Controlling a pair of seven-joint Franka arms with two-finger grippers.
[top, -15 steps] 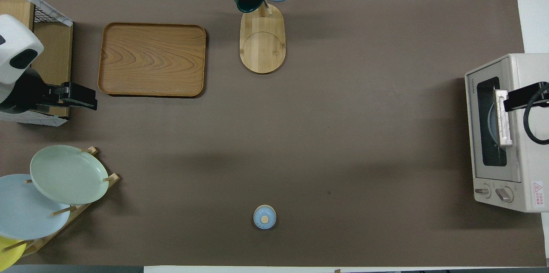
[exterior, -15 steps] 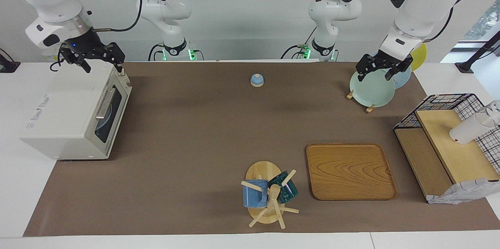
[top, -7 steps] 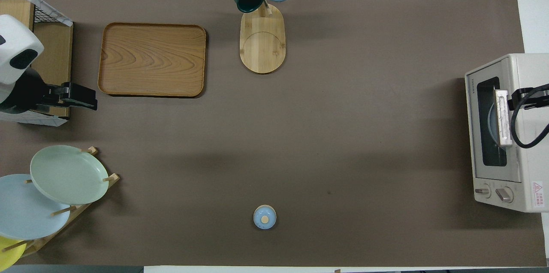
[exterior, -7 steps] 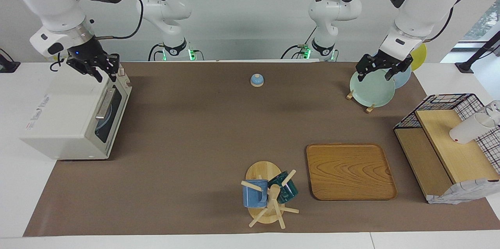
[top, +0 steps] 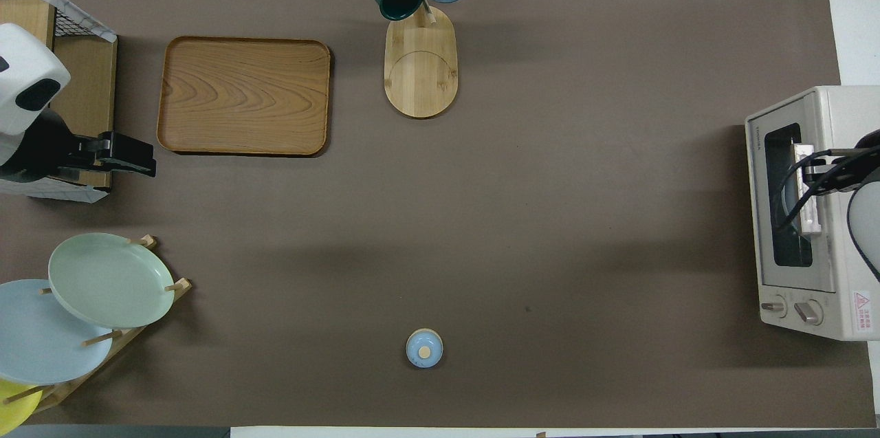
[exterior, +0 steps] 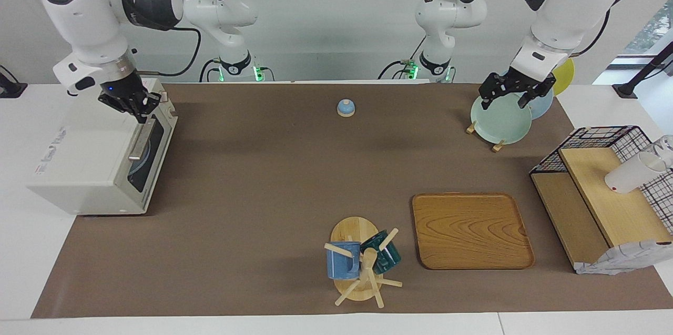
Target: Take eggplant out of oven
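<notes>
The off-white oven [exterior: 79,166] stands at the right arm's end of the table with its dark glass door shut; it also shows in the overhead view [top: 842,266]. The eggplant is hidden. Only a pale blue plate edge shows through the glass [exterior: 143,159]. My right gripper [exterior: 136,108] points down over the oven's top front edge, just above the bar handle [exterior: 138,141], and is shut; overhead it [top: 812,170] lies across the handle's upper part. My left gripper [exterior: 511,95] waits, open and empty, near the plate rack.
A plate rack with a green plate [exterior: 499,120] stands near the left arm. A black wire basket shelf [exterior: 594,138] holds a white cup [exterior: 631,173]. A wooden tray [exterior: 471,230], a mug tree [exterior: 362,261] and a small blue bell [exterior: 346,108] are on the brown mat.
My right gripper has turned its wrist and come down from above the oven's top corner to the top front edge by the handle. The left arm has not moved.
</notes>
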